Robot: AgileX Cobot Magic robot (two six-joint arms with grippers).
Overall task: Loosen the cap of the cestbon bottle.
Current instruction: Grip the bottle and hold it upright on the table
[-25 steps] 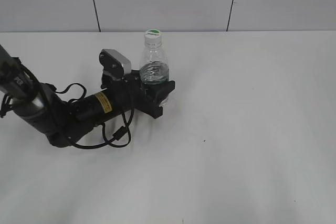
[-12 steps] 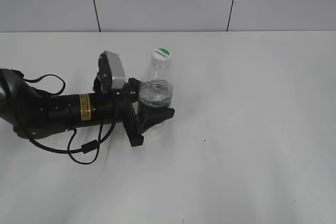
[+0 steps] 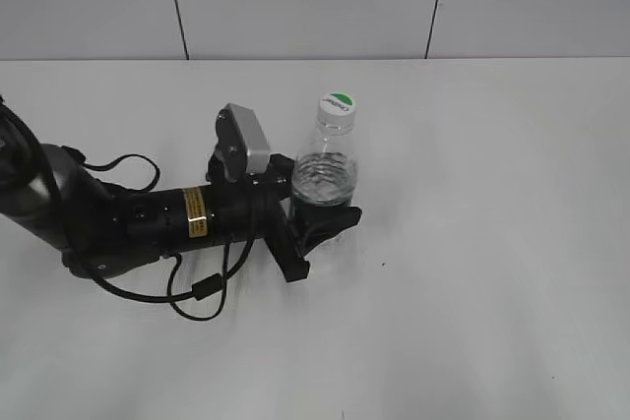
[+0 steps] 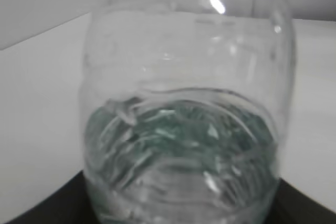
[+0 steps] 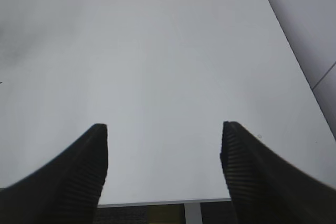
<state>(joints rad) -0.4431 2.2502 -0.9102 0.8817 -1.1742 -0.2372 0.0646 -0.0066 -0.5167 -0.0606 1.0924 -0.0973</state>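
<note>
Left gripper (image 3: 317, 226) clenched round base of upright cestbon bottle (image 3: 326, 169) w/ white cap (image 3: 337, 106) on; right gripper (image 5: 164, 167) spread apart, holding nothing, over white table (image 5: 157, 51)

The exterior view looks down at a slant across the desk (image 3: 472, 292) toward its far edge. The left wrist view sits tight against the cestbon bottle (image 4: 184, 129) (shared with the exterior view (image 3: 325, 179)). The right wrist view faces bare desk toward a corner.
</note>
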